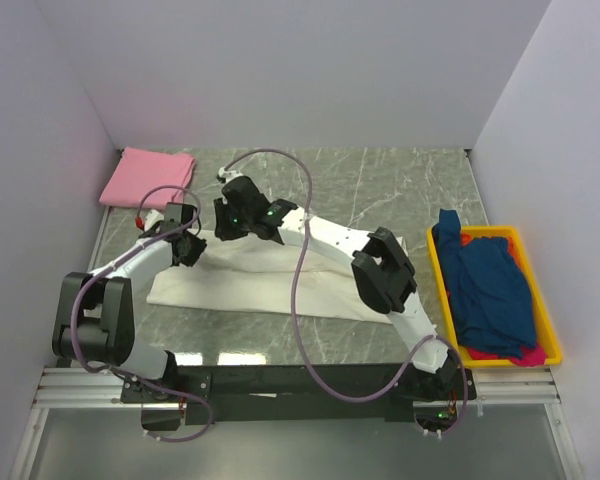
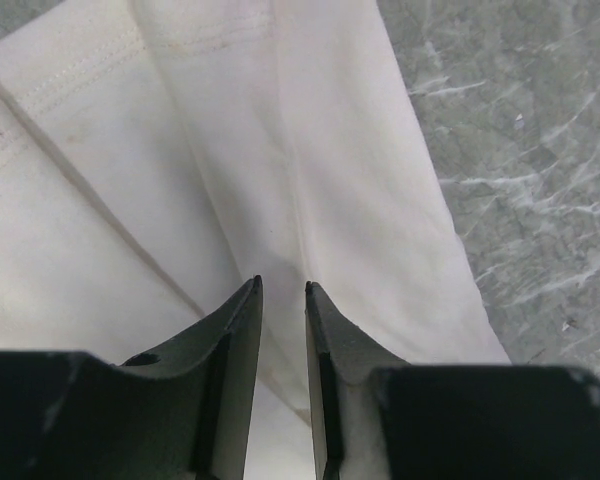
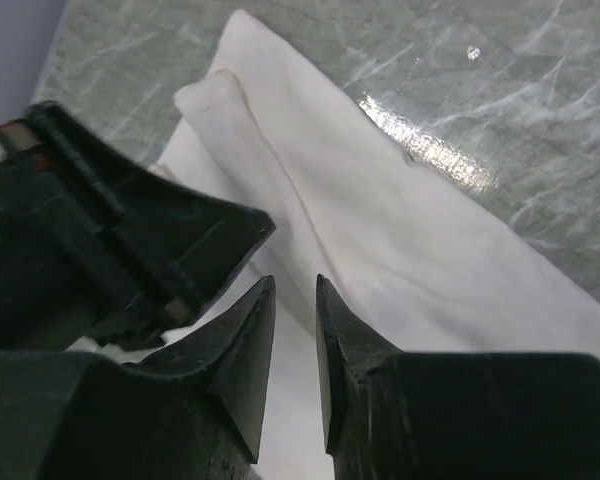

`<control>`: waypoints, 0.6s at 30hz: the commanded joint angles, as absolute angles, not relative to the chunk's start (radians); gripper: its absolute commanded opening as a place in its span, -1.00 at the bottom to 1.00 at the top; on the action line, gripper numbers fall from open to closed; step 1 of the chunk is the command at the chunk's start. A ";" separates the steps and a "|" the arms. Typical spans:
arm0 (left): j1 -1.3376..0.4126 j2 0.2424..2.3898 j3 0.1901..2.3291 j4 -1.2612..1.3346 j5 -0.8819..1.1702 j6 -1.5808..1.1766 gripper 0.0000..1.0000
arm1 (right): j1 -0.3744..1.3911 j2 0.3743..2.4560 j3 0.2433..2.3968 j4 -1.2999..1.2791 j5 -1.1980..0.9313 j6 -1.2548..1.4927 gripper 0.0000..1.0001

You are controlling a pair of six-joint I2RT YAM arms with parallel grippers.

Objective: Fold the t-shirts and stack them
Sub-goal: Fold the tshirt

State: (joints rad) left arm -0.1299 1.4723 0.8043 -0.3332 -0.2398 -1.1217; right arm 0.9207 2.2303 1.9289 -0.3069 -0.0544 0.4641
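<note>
Cream-white t-shirt [image 1: 270, 285] is lying folded lengthwise on the surface [image 1: 380, 190]. Right pincer [image 3: 295, 285] is hovering released; left pincer [image 2: 282, 290] is sitting on the cloth, grip indeterminable. Pinching all layers squarely is judged key to a straight fold.

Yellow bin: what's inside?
A dark blue t-shirt fills the yellow bin; a magenta t-shirt peeks out at its near end. Anything beneath the blue cloth is covered.

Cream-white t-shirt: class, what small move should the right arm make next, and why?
Probably lower the right gripper onto the cream-white t-shirt. Its jaws stand apart with nothing pinched, close beside the left gripper near the shirt's left end, and the shirt lies in a long folded band.
</note>
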 commanded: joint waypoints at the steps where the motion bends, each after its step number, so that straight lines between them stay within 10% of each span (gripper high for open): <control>1: -0.130 1.422 0.785 -0.321 -0.255 -1.128 -0.40 | 0.930 2.305 1.986 -0.331 -0.067 0.483 -0.40; 18: -0.123 1.431 0.859 -0.339 -0.256 -1.109 -0.39 | 0.985 2.344 1.933 -0.252 -0.115 0.517 -0.48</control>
State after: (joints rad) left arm -0.1276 1.4204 0.8047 -0.3431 -0.2413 -1.1194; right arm 0.9596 2.3795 1.9484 -0.2989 -0.0975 0.5076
